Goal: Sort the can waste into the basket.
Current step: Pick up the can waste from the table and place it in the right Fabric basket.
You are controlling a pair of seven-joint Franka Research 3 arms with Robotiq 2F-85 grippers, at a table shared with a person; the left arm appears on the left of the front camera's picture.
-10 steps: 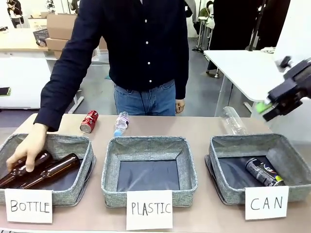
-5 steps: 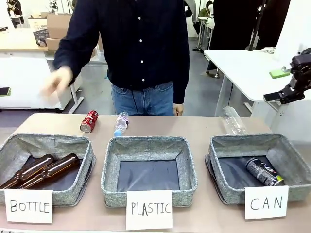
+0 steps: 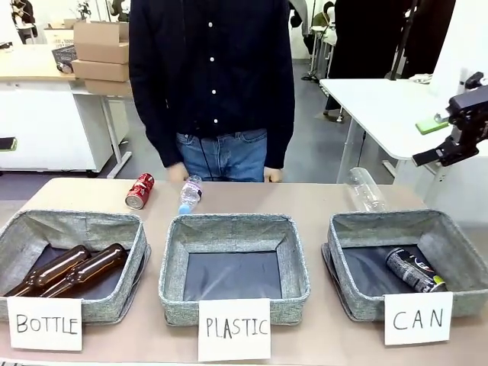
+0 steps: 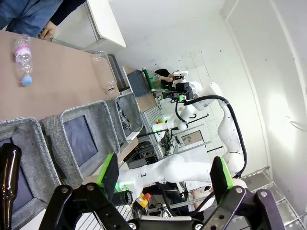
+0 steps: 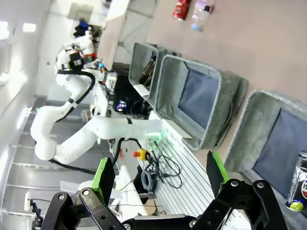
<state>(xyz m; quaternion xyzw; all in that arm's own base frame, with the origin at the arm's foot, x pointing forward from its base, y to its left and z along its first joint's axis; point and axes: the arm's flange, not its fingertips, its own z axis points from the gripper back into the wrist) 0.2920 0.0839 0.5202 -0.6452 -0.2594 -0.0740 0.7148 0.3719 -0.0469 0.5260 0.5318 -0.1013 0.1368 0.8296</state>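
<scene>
Can waste sits in two places. You'll find the black can (image 3: 414, 270) lying tilted on the dark base of the basket (image 3: 385, 219) behind the "CAN" card (image 3: 418, 319), toward its right front corner. The red can (image 3: 139, 191) lies on its side on the bare table (image 3: 305, 198), beyond the far rim of the "BOTTLE" basket (image 3: 76, 222) and well apart from the can basket.

Your right gripper (image 3: 418, 143) hangs high off the table's right end, above and beyond the can basket. Its fingers stand wide apart with nothing between them. Your left gripper (image 4: 165, 167) is also spread wide and holds nothing; in its wrist view it looks down along the row of baskets from the bottle end.

A small plastic bottle with a blue cap (image 3: 190, 195) lies just right of the red can, close but not touching, behind the "PLASTIC" basket (image 3: 232, 223). A larger clear plastic bottle (image 3: 366, 191) lies just behind the can basket's far wall. Two brown glass bottles (image 3: 69, 268) lie side by side in the bottle basket.

The person (image 3: 213, 76) stands at the far edge in a dark shirt, arms down, one hand (image 3: 273, 175) at the table's edge and touching none of the items.
</scene>
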